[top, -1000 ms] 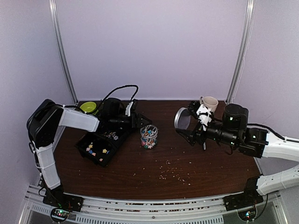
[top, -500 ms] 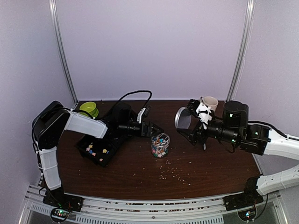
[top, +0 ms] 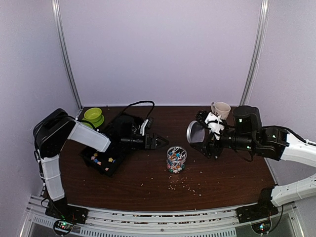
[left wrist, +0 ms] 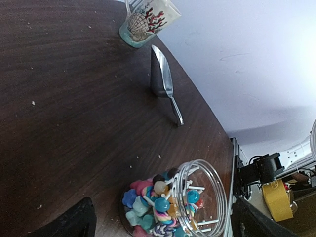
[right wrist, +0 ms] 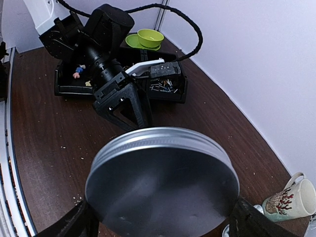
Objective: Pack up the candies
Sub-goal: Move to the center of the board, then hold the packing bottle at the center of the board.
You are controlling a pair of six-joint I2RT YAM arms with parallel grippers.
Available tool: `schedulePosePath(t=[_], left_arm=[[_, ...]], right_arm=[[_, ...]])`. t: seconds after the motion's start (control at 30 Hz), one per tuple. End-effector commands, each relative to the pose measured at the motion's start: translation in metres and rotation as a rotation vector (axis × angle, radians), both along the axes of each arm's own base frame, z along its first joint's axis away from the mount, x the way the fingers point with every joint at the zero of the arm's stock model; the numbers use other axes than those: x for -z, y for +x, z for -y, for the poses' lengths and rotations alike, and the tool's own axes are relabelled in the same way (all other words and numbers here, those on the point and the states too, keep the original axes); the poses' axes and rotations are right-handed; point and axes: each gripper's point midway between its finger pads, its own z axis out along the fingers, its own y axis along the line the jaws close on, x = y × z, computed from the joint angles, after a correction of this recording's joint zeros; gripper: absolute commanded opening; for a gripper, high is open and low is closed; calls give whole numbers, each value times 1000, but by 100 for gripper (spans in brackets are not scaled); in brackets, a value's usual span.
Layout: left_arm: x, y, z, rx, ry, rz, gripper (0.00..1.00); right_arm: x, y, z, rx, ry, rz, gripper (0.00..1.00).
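Metal lid (right wrist: 163,182) pinched by right end effector (right wrist: 161,221); left end effector (top: 158,142) spread near jar (top: 177,154) of candies (left wrist: 153,202).

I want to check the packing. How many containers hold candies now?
2. The open jar in the centre holds candies; a few more lie in the black tray at the left, partly under the left arm, which may hide others.

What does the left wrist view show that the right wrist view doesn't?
Left wrist only: the open jar of candies, standing on the table. Right wrist only: the lid, gripped in the right end effector, plus the left end effector, tray and green bowl behind it. Both: the mug and the table.
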Motion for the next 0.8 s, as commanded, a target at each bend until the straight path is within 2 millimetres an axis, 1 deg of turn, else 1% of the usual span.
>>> schedulePosePath(t=[0.0,0.13,0.3,0.43,0.6,0.77], left_arm=[[-35,4,-9,-30,-6,164,98],[-35,1,-17,-29,45,257,98],[-16,-5,-27,-3,120,354,98],[-2,-9,-32,4,125,409,98],[7,-15,-35,30,125,482,98],[22,-18,-33,62,165,545,98]], right_arm=[[9,-2,-4,-17,-58,-73,86],[18,2,-12,-28,-99,-121,86],[31,7,-23,-39,-160,-184,86],[41,10,-30,-58,-214,-236,86],[51,14,-37,-77,-268,-294,86],[68,20,-42,-89,-323,-345,86]])
